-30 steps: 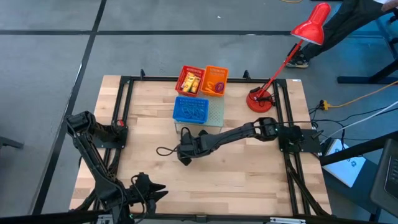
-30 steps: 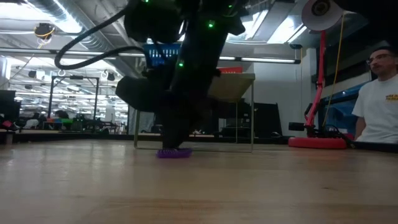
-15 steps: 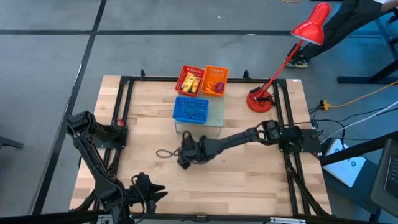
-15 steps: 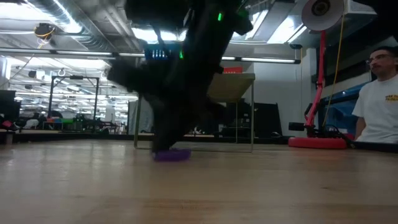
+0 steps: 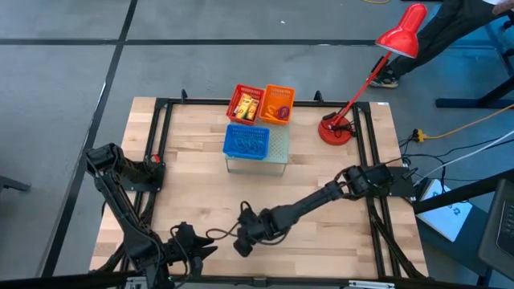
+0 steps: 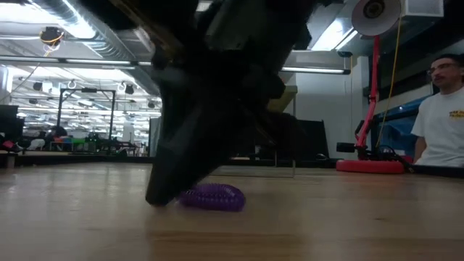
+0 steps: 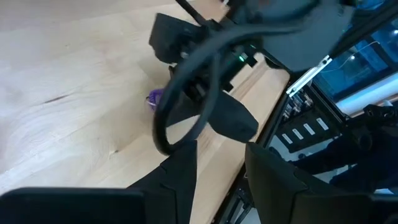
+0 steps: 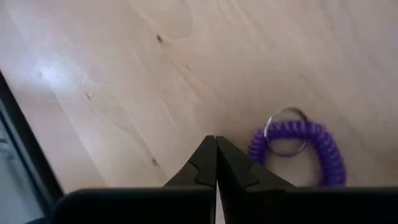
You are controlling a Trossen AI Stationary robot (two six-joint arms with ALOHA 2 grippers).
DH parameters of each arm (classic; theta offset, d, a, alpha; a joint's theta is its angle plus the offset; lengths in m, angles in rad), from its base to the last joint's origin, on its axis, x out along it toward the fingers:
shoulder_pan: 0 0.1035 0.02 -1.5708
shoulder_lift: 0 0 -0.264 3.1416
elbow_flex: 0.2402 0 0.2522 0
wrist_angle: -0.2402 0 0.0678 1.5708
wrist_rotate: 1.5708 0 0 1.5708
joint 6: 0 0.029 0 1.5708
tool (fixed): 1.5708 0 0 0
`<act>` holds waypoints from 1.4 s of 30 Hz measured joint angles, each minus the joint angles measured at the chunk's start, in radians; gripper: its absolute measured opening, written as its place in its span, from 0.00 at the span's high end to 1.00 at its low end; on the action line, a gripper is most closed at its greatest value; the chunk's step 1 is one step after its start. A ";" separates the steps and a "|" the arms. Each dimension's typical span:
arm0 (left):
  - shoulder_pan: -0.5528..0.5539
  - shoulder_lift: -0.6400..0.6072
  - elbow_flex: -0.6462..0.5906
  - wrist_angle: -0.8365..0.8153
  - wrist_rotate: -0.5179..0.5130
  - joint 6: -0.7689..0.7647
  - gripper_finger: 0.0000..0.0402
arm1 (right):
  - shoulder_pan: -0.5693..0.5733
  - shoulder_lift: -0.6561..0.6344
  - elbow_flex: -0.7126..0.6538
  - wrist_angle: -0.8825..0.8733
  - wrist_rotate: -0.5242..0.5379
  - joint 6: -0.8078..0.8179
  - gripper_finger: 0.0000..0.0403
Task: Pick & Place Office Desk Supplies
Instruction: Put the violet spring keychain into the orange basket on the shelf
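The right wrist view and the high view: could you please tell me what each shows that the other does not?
Only the right wrist view shows the purple coil loop with its metal ring, lying on the wood beside the shut right gripper, not held. Only the high view shows the baskets, the red lamp and the left gripper, waiting at the table's near edge. Both show the wooden table and the right gripper.

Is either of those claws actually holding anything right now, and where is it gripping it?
No. The right gripper is shut on nothing; the purple coil loop lies beside its tips on the table. The left gripper waits empty.
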 joint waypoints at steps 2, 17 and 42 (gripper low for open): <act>0.004 0.000 0.000 0.001 0.000 0.000 0.67 | 0.002 -0.025 -0.005 0.038 0.086 -0.096 1.00; 0.011 0.000 -0.001 -0.018 0.016 0.011 0.67 | 0.004 -0.227 -0.018 -0.163 0.056 -0.134 0.68; 0.030 0.000 -0.001 -0.024 0.007 0.045 0.67 | -0.035 -0.151 -0.174 -0.074 -0.018 0.042 0.71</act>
